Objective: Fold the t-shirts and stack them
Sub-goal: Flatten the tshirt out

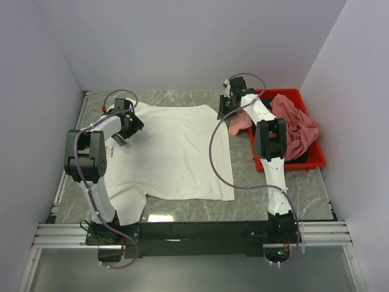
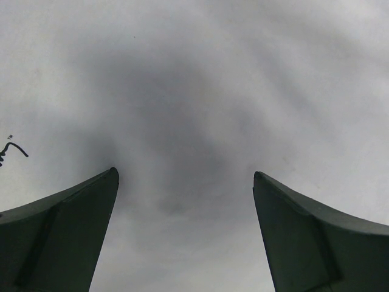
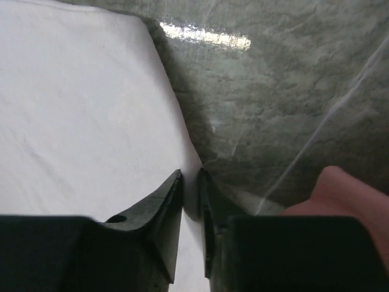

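At the left of the top view, your left tool (image 1: 124, 126) hangs with its jaws spread wide over the upper left corner of the white t-shirt (image 1: 176, 152). This soft, smooth tee lies flat across the veined grey marble desk (image 1: 279, 182). At the shirt's upper right corner your right tool (image 3: 189, 175) is pinched nearly shut on the white hem. Just right of it lies a crumpled light pink t-shirt (image 1: 239, 121). Further right, a rumpled dusty rose t-shirt (image 1: 298, 125) and a black t-shirt (image 1: 304, 157) sit heaped in the red plastic bin (image 1: 321, 159).

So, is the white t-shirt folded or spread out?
Spread out: the white t-shirt lies flat on the table, one sleeve sticking out at its near left corner; no fold shows.
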